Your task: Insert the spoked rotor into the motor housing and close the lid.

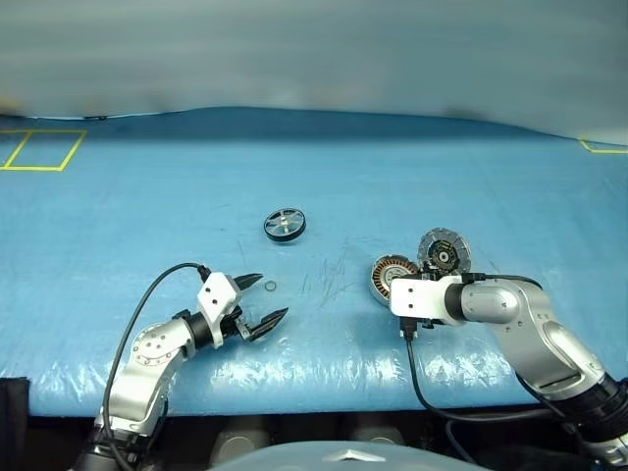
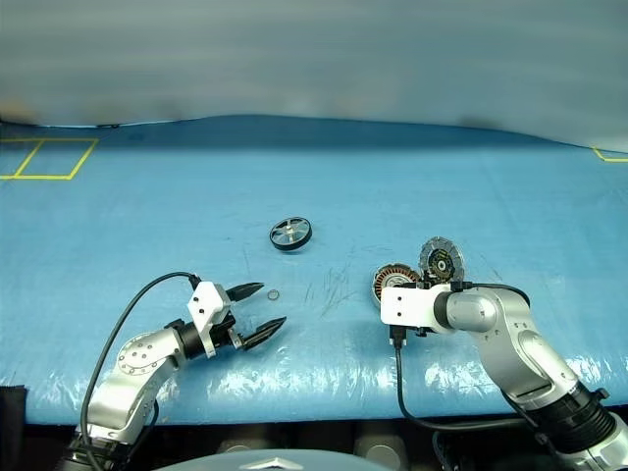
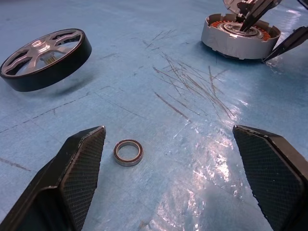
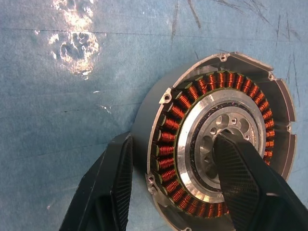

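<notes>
Two arms reach over a wide blue work mat (image 1: pixel 324 177) marked with yellow tape lines at its far corners. Largest of the parts is the motor housing (image 4: pixel 216 144), lying open side up on the robot's right, its ring of copper windings and silver hub bare. The right gripper (image 4: pixel 178 187) straddles its wall, one finger outside the can and one over the hub, the jaws at a middling spread and not yet visibly pinching the metal. Just beyond the housing the lid (image 1: pixel 444 251) stands tilted, its grey segmented face toward the robot, apparently leaning at the housing's far edge. The spoked rotor (image 1: pixel 285 225) lies flat and untouched near the middle of the mat, well apart from the housing. The left gripper (image 3: pixel 168 178) hovers low with its jaws spread wide and empty, a small bearing ring (image 3: pixel 128 152) on the mat between its fingers.

The step in hand looks like taking hold of the housing. Next, I'd say, the right arm must close on the housing and bring it toward the middle.
</notes>
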You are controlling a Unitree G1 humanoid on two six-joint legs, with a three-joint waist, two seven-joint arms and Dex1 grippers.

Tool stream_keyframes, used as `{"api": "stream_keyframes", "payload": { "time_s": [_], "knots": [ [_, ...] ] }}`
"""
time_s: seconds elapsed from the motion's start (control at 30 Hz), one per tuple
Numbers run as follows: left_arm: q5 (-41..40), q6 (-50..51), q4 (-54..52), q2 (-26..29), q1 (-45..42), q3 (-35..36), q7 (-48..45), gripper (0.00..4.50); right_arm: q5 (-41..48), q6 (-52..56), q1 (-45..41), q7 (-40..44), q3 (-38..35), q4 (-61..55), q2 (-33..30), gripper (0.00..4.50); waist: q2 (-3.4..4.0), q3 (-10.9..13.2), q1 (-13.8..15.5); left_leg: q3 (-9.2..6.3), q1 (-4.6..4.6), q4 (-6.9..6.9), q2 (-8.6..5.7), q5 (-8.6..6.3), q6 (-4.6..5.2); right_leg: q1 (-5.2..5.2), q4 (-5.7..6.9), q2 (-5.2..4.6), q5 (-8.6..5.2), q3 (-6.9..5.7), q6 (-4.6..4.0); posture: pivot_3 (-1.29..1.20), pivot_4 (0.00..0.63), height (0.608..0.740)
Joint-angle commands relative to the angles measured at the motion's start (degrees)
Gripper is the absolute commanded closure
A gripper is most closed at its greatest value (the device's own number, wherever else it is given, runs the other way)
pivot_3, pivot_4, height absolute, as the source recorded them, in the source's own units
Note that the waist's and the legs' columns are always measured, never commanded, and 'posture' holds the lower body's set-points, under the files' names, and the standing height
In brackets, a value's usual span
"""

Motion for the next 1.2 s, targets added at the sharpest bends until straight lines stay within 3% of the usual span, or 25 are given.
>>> {"api": "stream_keyframes", "payload": {
  "time_s": [0.03,0.13,0.27,0.53,0.67,1.2],
  "knots": [
    [0.01,-1.32,-0.04,-0.16,0.17,0.35,0.36,0.0,-1.67,-1.28,0.09,0.39,1.47,1.32,-0.99,2.32,0.0,0.0,0.02,-0.03,0.0,0.02,0.0,-0.04,0.07,0.01,0.0,-0.01,0.0,-0.02,0.01,0.0,0.15,0.74],
    [-0.1,-1.39,0.14,0.0,0.12,0.47,0.26,0.0,-4.71,-4.01,-1.58,0.14,3.12,1.56,-1.61,2.32,0.01,0.0,-0.05,-0.07,0.0,0.04,0.0,-0.08,0.14,0.03,0.0,-0.02,0.01,-0.04,0.01,0.0,0.15,0.74],
    [-0.45,-0.82,0.3,0.93,-0.28,0.86,-0.52,0.0,-11.25,-13.65,-10.11,2.3,9.0,2.58,-1.76,2.32,0.04,0.03,-0.56,-0.04,0.03,0.06,0.0,-0.08,0.15,0.01,0.04,-0.01,0.02,-0.03,0.02,0.0,0.15,0.74],
    [-1.64,0.64,-1.39,3.14,0.69,1.91,-1.63,0.0,-13.27,-27.01,-20.39,7.09,15.38,5.12,2.56,2.32,0.13,0.1,-0.41,-0.05,-0.14,-0.01,-0.01,0.04,-0.06,-0.25,0.06,0.03,0.01,-0.07,0.0,0.0,0.15,0.74],
    [-1.73,1.02,-2.05,3.75,1.51,2.55,-1.45,0.0,-12.33,-30.58,-21.96,9.06,16.71,5.61,4.86,2.32,0.13,0.1,-0.05,-0.09,-0.8,0.13,-0.03,0.04,-0.06,-0.76,0.05,0.04,0.02,-0.15,0.03,0.0,0.15,0.74],
    [-1.67,1.63,-3.08,3.33,2.31,2.03,-0.7,0.0,-13.4,-39.47,-23.87,10.1,19.7,9.19,11.47,2.32,0.13,0.1,-0.08,-0.27,-0.76,0.26,-0.05,0.12,-0.17,-0.7,0.26,0.31,0.02,-0.37,0.03,0.0,0.15,0.74]
  ]
}}
